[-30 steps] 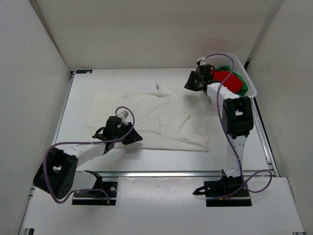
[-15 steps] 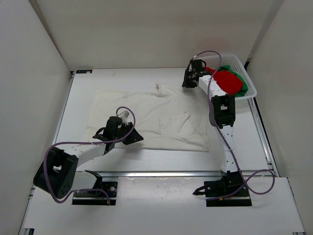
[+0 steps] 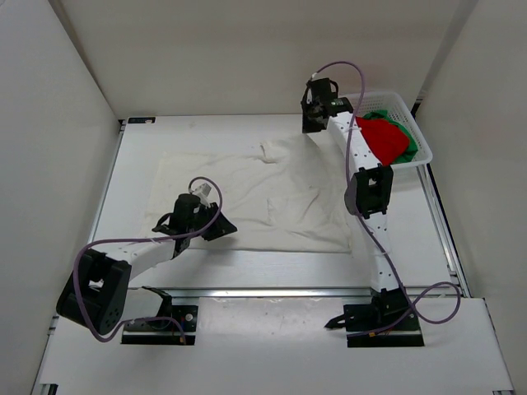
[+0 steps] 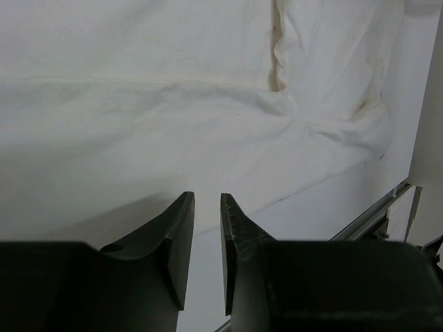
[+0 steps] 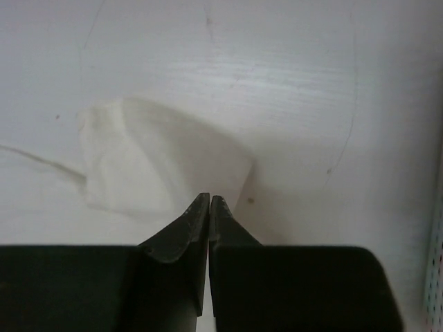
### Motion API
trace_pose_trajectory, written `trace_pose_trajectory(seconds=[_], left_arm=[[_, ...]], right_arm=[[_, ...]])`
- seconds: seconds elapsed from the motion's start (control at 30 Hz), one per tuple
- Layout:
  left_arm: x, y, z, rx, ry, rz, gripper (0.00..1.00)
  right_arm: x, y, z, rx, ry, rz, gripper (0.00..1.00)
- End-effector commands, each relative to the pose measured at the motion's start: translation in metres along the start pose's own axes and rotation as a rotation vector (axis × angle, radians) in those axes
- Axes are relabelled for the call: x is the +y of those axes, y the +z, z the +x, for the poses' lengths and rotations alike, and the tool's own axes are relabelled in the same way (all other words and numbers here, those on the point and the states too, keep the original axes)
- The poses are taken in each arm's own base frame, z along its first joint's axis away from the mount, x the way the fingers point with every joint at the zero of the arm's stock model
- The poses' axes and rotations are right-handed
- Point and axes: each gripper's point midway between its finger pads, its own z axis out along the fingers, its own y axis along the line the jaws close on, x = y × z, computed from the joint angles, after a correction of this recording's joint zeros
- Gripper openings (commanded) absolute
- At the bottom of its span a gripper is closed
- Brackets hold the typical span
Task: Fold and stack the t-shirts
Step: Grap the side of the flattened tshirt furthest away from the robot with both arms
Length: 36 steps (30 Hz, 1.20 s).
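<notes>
White t-shirt spread on table, likely limp and light, best pinched at corners; right gripper pressed together on its far corner, left gripper slightly parted, empty, at near hem

Table: white, flat top, faint marks on its surface.
Basket: white plastic lattice, at the far right corner of the table.
Rail: bare metal, along the table's near edge.
Walls: plain white panels on three sides.

green t-shirt mostly under red t-shirt | white t-shirt cropped, left wrist
</notes>
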Motion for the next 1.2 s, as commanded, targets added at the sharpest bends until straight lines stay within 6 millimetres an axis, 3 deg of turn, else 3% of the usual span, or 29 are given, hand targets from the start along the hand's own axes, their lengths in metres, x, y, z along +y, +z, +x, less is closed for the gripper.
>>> trace_pose_trajectory(seconds=[0.0, 0.17, 0.33, 0.53, 0.57, 0.63, 0.73, 0.77, 0.8, 0.9, 0.97, 1.0, 1.03, 1.1, 1.17], left_arm=[[-0.013, -0.007, -0.019, -0.058, 0.006, 0.045, 0.33], [-0.015, -0.013, -0.021, -0.07, -0.004, 0.067, 0.33], [-0.015, -0.018, -0.023, -0.087, -0.018, 0.086, 0.33], [-0.013, -0.022, -0.024, -0.097, -0.008, 0.084, 0.33], [-0.014, -0.023, -0.022, -0.096, -0.006, 0.091, 0.33], [-0.011, -0.024, -0.023, -0.101, -0.011, 0.085, 0.33], [-0.008, -0.025, -0.023, -0.105, -0.012, 0.074, 0.33], [-0.01, -0.024, -0.022, -0.1, -0.006, 0.084, 0.33], [-0.009, -0.024, -0.022, -0.096, -0.012, 0.08, 0.33], [-0.012, -0.022, -0.023, -0.093, -0.002, 0.08, 0.33], [-0.014, -0.022, -0.025, -0.099, 0.005, 0.079, 0.33], [-0.012, -0.021, -0.023, -0.091, 0.008, 0.077, 0.33], [-0.012, -0.022, -0.023, -0.092, 0.003, 0.078, 0.33], [-0.01, -0.021, -0.022, -0.092, 0.002, 0.072, 0.33], [-0.007, -0.02, -0.022, -0.09, -0.003, 0.064, 0.33]], right_arm=[[0.019, -0.047, 0.02, 0.107, -0.075, 0.03, 0.0], [0.04, -0.076, 0.066, 0.228, -0.166, 0.053, 0.0], [0.033, -0.094, 0.128, 0.302, -0.203, 0.074, 0.0], [0.051, -0.121, 0.177, 0.285, -0.264, 0.013, 0.15], [0.057, -0.121, 0.175, 0.251, -0.271, -0.023, 0.19], [0.047, -0.133, 0.186, 0.235, -0.228, -0.037, 0.24], [0.03, -0.139, 0.166, 0.148, -0.096, -0.085, 0.26], [0.037, -0.136, 0.161, 0.124, -0.072, -0.134, 0.26], [0.029, -0.136, 0.148, 0.092, -0.033, -0.13, 0.21], [0.026, -0.113, 0.118, 0.039, -0.001, -0.135, 0.12], [0.013, -0.097, 0.106, 0.024, 0.007, -0.093, 0.13], [0.009, -0.086, 0.104, 0.039, 0.031, -0.095, 0.14], [0.017, -0.085, 0.096, 0.031, 0.025, -0.138, 0.16], [0.012, -0.07, 0.105, 0.069, 0.054, -0.155, 0.18], [0.023, -0.066, 0.104, 0.057, 0.036, -0.178, 0.18]])
